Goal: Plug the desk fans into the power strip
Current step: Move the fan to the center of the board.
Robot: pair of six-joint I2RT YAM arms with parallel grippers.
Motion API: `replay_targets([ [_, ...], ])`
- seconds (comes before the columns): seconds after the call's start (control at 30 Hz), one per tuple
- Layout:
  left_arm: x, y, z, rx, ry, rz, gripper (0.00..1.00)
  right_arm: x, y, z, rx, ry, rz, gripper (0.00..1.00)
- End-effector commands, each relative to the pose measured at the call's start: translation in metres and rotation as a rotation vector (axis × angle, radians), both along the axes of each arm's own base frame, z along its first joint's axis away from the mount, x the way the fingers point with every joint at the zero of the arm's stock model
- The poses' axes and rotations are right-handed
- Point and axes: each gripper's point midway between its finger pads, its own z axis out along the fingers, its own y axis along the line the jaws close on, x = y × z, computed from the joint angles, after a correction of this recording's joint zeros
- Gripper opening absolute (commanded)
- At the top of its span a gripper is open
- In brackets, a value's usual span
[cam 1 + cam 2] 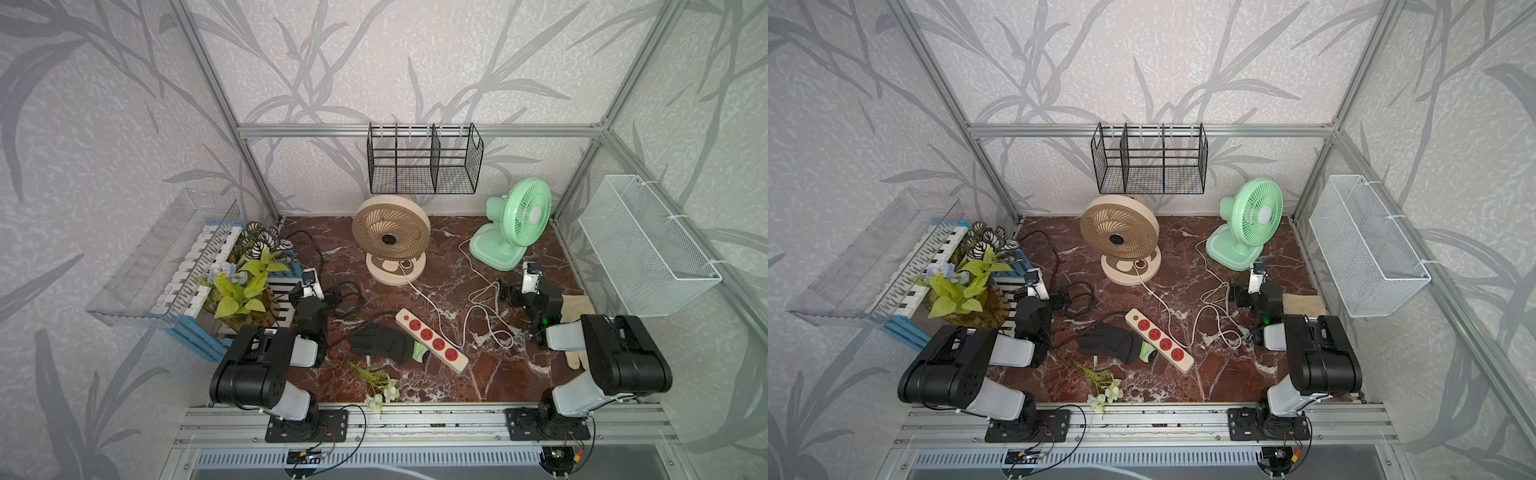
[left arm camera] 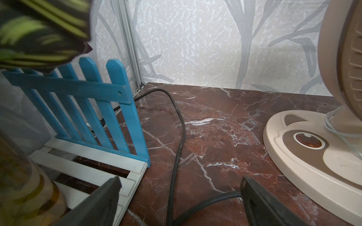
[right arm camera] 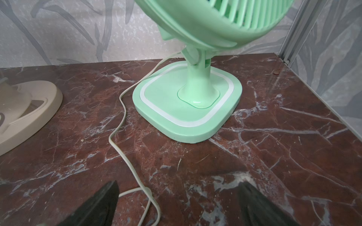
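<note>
The marble table (image 1: 519,374) carries two desk fans, both on the far side of the power strip (image 1: 432,338): a beige fan (image 1: 390,235) straight beyond its button end and a green fan (image 1: 525,214) beyond it and off to the right. Which one is meant I cannot say.

The strip lies flat with its sockets up and all four empty. Its long axis runs on a slant, the button end far and left, the other end near and right. A black glove (image 1: 380,343) touches its left flank.

The right gripper (image 3: 178,185) hangs to the strip's right and beyond it, with its jaws spread wide and nothing between them, aimed at the green fan's base. The left gripper (image 2: 180,181) sits to the strip's left and beyond, equally wide and empty, over the strip's black cord (image 2: 177,156).

White cords (image 3: 124,112) trail from both fans and pool just off the strip's right flank. What looks like a pale plug (image 1: 478,340) lies there, apart from the sockets. I judge the right arm the nearer one, and it would have to draw back towards the strip to reach that plug.
</note>
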Motion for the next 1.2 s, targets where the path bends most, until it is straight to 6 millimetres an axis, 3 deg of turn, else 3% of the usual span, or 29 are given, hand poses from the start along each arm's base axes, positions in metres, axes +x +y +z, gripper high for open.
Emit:
replay_targets([
  [0.0,0.007,0.001,0.012,0.011,-0.038,-0.002,1.0,0.008,-0.001,0.01,-0.01,-0.037,0.006,0.99],
  [0.7,0.004,-0.002,0.017,0.027,-0.052,-0.001,1.0,0.007,-0.001,0.01,-0.01,-0.038,0.004,0.99],
  [0.8,-0.008,-0.005,0.031,0.054,-0.097,0.017,1.0,0.0,-0.001,0.014,-0.017,-0.076,0.001,0.99],
  [0.9,-0.015,-0.012,0.047,0.095,-0.107,0.027,1.0,-0.015,-0.013,0.031,-0.015,-0.175,-0.075,0.99],
  [1.03,-0.023,-0.029,0.087,0.119,-0.179,-0.015,1.0,-0.027,-0.014,0.051,-0.016,-0.199,-0.084,0.99],
  [1.17,-0.035,-0.029,0.131,0.019,-0.248,-0.018,1.0,-0.045,-0.003,0.09,0.003,-0.262,-0.039,0.99],
])
